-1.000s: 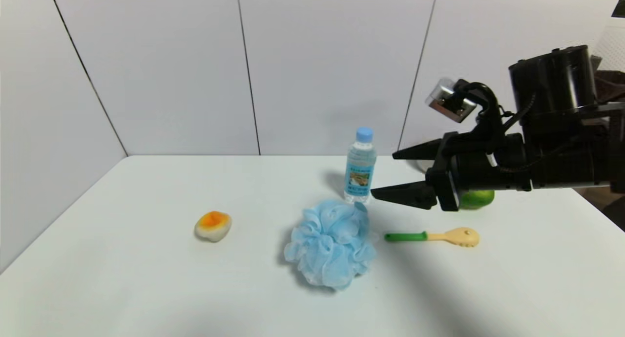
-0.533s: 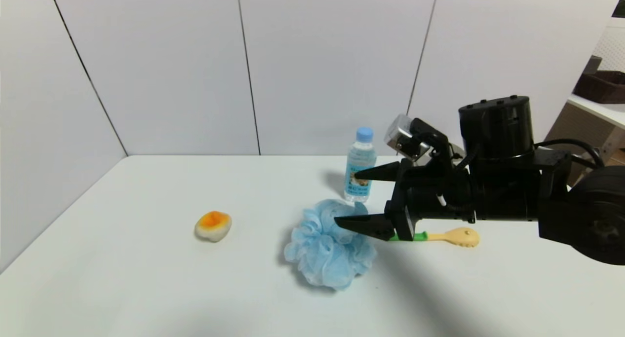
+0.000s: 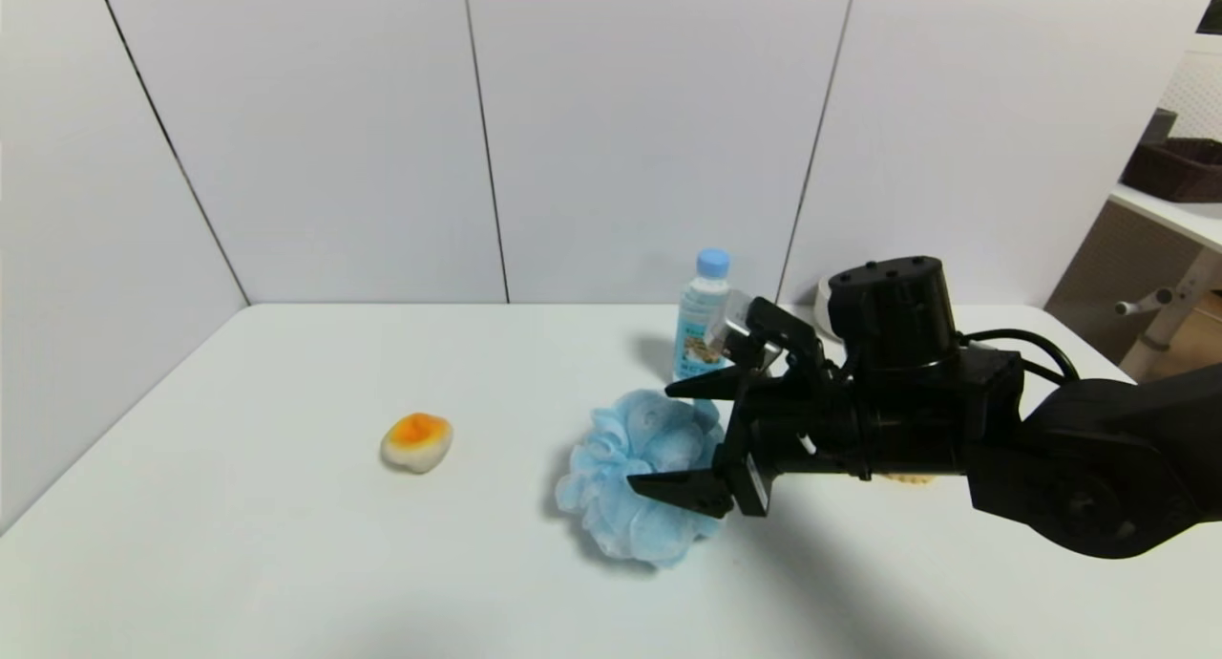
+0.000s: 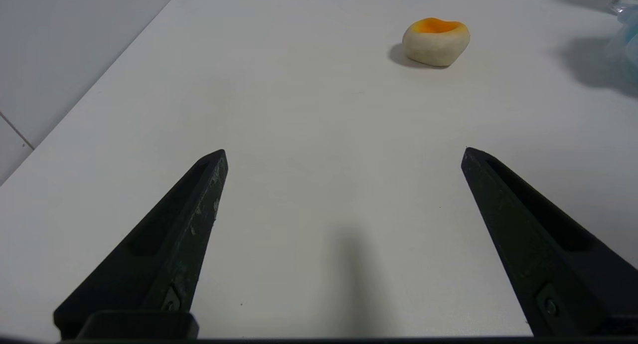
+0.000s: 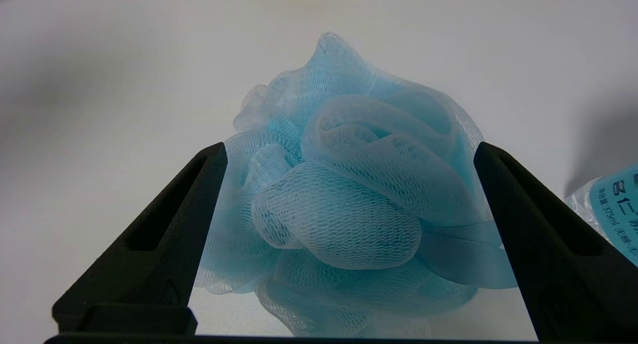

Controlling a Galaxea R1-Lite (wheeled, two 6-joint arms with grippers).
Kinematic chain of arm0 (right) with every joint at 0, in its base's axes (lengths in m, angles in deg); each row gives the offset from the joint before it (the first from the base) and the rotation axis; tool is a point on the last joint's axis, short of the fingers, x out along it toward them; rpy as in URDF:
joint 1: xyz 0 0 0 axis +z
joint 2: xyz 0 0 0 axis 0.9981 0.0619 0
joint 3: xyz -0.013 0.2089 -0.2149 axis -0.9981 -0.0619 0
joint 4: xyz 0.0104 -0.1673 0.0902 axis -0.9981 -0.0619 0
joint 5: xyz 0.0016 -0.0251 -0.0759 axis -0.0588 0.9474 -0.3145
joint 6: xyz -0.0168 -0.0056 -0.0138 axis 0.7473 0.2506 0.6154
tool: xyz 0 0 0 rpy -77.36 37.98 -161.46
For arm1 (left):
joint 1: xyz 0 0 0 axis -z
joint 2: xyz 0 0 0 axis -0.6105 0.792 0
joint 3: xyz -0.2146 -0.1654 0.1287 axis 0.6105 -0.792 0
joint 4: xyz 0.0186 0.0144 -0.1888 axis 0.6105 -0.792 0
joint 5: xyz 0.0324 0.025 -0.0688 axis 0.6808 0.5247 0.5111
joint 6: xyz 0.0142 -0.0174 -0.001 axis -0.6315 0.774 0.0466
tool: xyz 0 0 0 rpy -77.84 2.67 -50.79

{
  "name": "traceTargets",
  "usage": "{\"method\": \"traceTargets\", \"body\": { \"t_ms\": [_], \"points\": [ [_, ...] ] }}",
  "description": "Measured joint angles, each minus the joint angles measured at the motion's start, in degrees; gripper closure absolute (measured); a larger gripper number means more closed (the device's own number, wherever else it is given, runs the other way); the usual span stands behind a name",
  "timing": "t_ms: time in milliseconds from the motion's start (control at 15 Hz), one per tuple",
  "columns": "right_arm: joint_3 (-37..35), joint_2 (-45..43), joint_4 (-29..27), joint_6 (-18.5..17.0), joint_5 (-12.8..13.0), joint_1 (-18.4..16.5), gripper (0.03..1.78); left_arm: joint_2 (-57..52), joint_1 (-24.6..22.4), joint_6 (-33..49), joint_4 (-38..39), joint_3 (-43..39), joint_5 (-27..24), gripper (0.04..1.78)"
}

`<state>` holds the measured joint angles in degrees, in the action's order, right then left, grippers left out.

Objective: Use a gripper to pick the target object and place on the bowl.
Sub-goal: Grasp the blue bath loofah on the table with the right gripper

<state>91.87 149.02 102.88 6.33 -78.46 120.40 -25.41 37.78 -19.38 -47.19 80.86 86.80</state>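
The light-blue mesh bath pouf (image 3: 611, 482) lies on the white table, in front of the water bottle. My right gripper (image 3: 654, 439) is open and low over the pouf, one jaw on each side of it. In the right wrist view the pouf (image 5: 349, 204) fills the gap between the open jaws of the right gripper (image 5: 349, 149); I cannot tell whether they touch it. Only a pale sliver of the bowl (image 3: 822, 301) shows behind the right arm at the table's back. My left gripper (image 4: 344, 152) is open and empty above bare table, out of the head view.
A clear water bottle with a blue cap (image 3: 705, 310) stands just behind the pouf, close to the far jaw; its label shows in the right wrist view (image 5: 615, 204). A white-and-orange lump (image 3: 416, 441) lies to the left. The right arm covers the table's right middle.
My right arm has come down and to the left. Its open gripper went from above the table near the bottle to straddling the pouf. The arm now hides the spoon and the green fruit.
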Motion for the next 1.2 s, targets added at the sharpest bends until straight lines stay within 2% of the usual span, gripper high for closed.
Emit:
{"method": "traceTargets", "body": {
  "t_ms": [933,1000,1200],
  "points": [
    [-0.22,6.25,-0.34,0.18,0.85,0.5,0.1,0.0,0.0,-0.02,0.0,0.0,0.0,0.13],
    [-0.2,6.31,-0.34,0.21,0.9,0.48,0.17,0.0,0.0,-0.02,0.0,0.0,0.0,0.13],
    [-0.15,6.28,-0.56,0.22,0.91,0.48,0.64,0.0,0.0,-0.02,0.0,0.0,0.0,0.13]
  ]
}}
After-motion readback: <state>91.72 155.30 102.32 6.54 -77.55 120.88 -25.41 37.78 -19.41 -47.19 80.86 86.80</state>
